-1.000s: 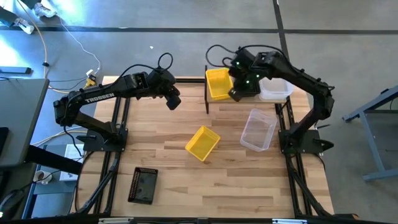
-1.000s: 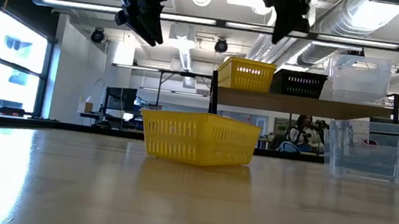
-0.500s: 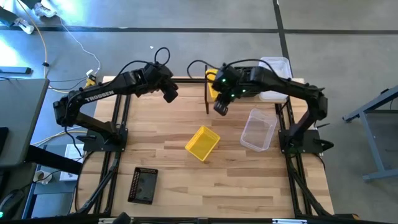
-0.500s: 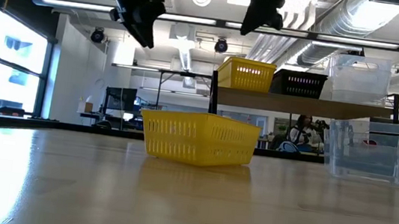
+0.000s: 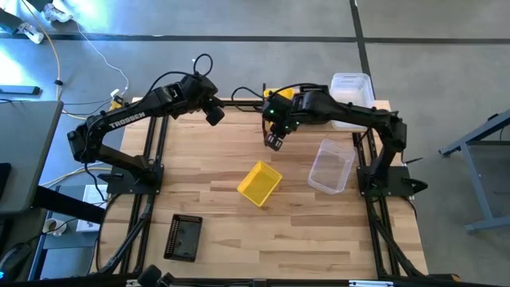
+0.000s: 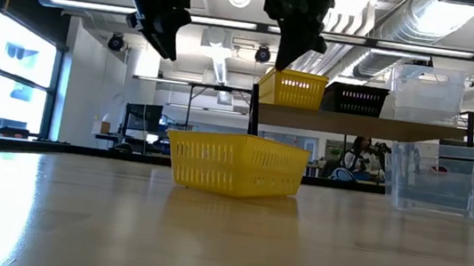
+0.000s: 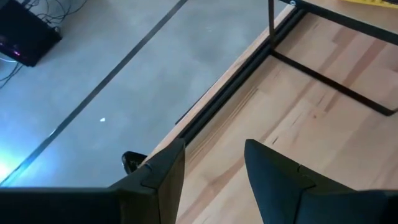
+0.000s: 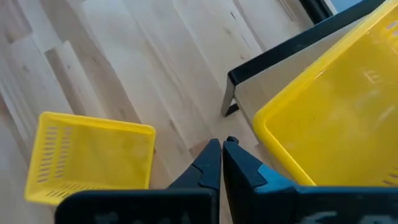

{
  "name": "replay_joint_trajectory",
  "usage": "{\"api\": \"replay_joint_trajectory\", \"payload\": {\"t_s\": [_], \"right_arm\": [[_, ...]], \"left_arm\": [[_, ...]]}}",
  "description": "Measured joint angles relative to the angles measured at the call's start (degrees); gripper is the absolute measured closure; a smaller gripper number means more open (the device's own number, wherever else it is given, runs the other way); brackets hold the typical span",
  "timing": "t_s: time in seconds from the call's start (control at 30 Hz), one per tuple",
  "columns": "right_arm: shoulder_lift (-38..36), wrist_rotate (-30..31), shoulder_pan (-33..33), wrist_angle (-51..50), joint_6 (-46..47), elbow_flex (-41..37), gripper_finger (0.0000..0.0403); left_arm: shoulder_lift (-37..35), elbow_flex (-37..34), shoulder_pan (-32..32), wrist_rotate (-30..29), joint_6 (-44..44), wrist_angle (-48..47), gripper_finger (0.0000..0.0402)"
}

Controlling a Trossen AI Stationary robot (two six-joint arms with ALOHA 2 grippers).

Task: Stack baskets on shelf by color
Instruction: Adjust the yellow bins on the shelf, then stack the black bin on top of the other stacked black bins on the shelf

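The shelf point(image 6: 354, 124) stands at the table's far edge. It bears a yellow basket point(image 6: 292, 88), a black basket point(image 6: 355, 99) and a clear basket point(image 6: 427, 94) side by side. On the table lie another yellow basket point(image 5: 260, 183), a clear basket point(image 5: 332, 165) and a black basket point(image 5: 183, 237). My right gripper point(image 5: 273, 143) hangs shut and holds nothing. It is in the air just near of the shelf's left end, above and beyond the loose yellow basket point(image 8: 93, 155). My left gripper point(image 5: 215, 116) hovers open and holds nothing over the table's far left part.
The shelf's black frame post point(image 7: 272, 25) and its foot bar stand on the table close to both grippers. Bare wood lies between the loose baskets and along the table's left side. Beyond the table's far edge is grey floor with cables.
My right gripper, shut throughout, has swung from above the shelf toward the table's left edge and sunk. It now hangs in front of the shelf's left end. My left gripper has drifted toward the far edge and stays open. No basket has moved.
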Motion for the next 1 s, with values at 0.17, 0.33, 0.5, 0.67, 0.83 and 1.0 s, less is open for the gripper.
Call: {"api": "replay_joint_trajectory", "payload": {"t_s": [0.17, 0.33, 0.5, 0.67, 0.83, 1.0], "right_arm": [[0.81, 1.38, -0.64, 1.49, 1.97, 0.01, 0.0399], [1.05, 1.96, -1.56, 1.94, 2.93, 0.0, 0.0399], [1.19, 1.95, -2.34, 4.35, 4.04, 0.0, 0.0399], [1.19, 3.08, -2.36, 5.0, 5.29, 0.0, 0.0399], [1.19, 2.75, -2.36, 6.42, 5.43, 0.0, 0.0399], [1.03, 1.13, -2.36, 7.94, 5.39, 0.27, 0.0399]], "left_arm": [[0.0, 0.0, 0.1, 1.81, 0.01, 0.0, 0.0245], [0.0, 0.0, 0.1, 2.34, 0.02, 0.0, 0.0245], [0.0, 0.0, 0.1, 2.5, 1.02, 0.0, 0.0245], [-0.01, 0.0, 0.1, 2.48, 1.04, 0.04, 0.0245], [0.0, 0.0, 0.1, 2.43, 1.03, 1.12, 0.0245], [0.0, 0.0, 0.1, 2.52, 0.99, 1.36, 0.0245]]}}
